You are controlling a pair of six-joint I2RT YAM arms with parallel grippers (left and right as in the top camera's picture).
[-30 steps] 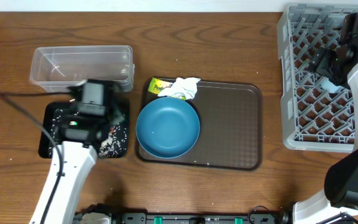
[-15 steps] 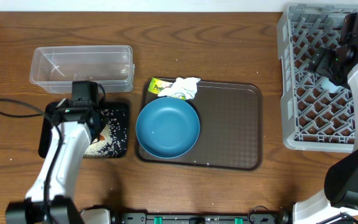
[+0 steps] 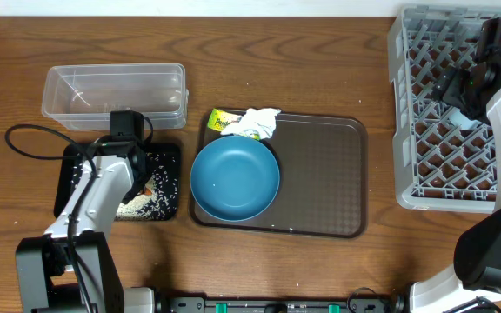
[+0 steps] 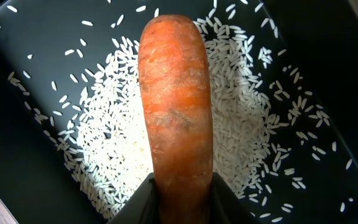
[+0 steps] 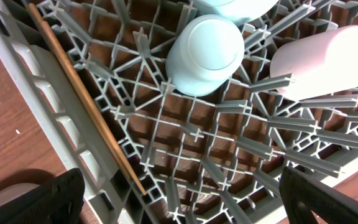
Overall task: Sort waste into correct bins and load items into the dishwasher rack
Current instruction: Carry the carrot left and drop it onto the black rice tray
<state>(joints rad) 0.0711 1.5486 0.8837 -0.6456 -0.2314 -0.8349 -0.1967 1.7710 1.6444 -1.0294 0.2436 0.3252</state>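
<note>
The left tool [image 4: 182, 202] is clamped on one end of the carrot [image 4: 176, 99], over the rice [image 4: 241, 124] in the black tray [image 4: 17, 155], at nine o'clock of the blue plate [image 3: 234, 179]. It is best released low and mid-tray, so it cannot roll out. The right tool [image 5: 185, 199] gapes above the rack [image 5: 185, 134].

tub [image 3: 114, 94] behind black tray [image 3: 171, 153], left | plate [image 3: 234, 179] on serving tray [image 3: 320, 183], centre | rack [image 3: 403, 130] far right

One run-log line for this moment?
left end effector: shut on carrot over black tray | right end effector: open above dishwasher rack | plate: on brown tray
</note>
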